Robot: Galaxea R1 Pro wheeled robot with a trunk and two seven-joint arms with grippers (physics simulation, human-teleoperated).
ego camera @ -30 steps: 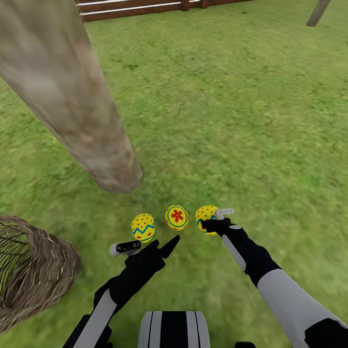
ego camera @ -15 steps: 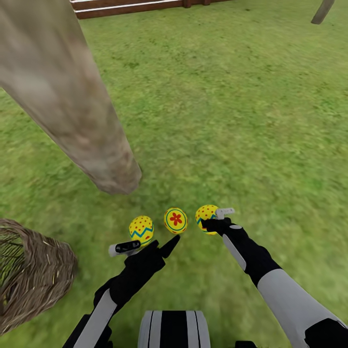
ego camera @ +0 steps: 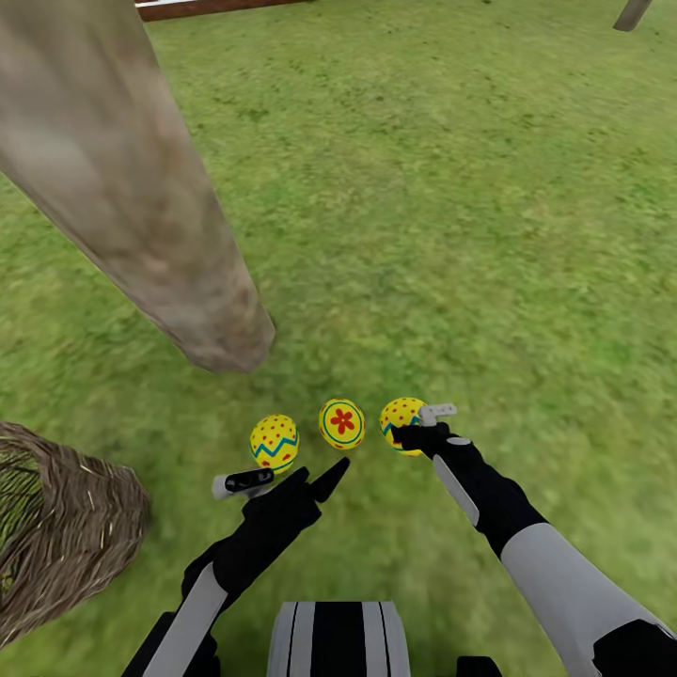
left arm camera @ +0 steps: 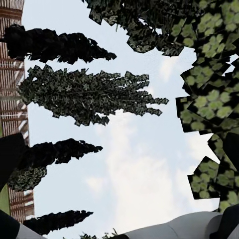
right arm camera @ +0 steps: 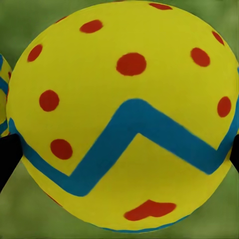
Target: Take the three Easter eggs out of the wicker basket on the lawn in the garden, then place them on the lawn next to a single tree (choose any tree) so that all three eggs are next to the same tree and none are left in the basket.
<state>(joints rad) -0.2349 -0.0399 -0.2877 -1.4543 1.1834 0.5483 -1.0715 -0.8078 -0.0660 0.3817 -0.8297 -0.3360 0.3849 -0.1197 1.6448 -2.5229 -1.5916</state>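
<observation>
Three yellow Easter eggs lie in a row on the lawn (ego camera: 489,235) just in front of the tree (ego camera: 141,216) trunk's base. The left egg (ego camera: 274,443) has red dots and a blue zigzag; the middle egg (ego camera: 341,423) bears a red flower. My right gripper (ego camera: 419,423) is shut on the right egg (ego camera: 401,423), which looms large between its fingers as the same dotted, zigzag egg (right arm camera: 124,114) in the right wrist view. My left gripper (ego camera: 287,481) stands open just short of the left and middle eggs, holding nothing. The wicker basket (ego camera: 56,527) sits at the lower left.
A brown slat fence (ego camera: 207,7) runs along the far edge of the grass. Another thin trunk (ego camera: 630,13) leans in at the top right. The left wrist view looks up at sky, dark columnar trees (left arm camera: 84,94) and a leafy canopy (left arm camera: 209,74).
The whole view has shifted slightly, with the fence sliding upward and the basket drifting left, so the camera moved. Both arms and the eggs keep their places.
</observation>
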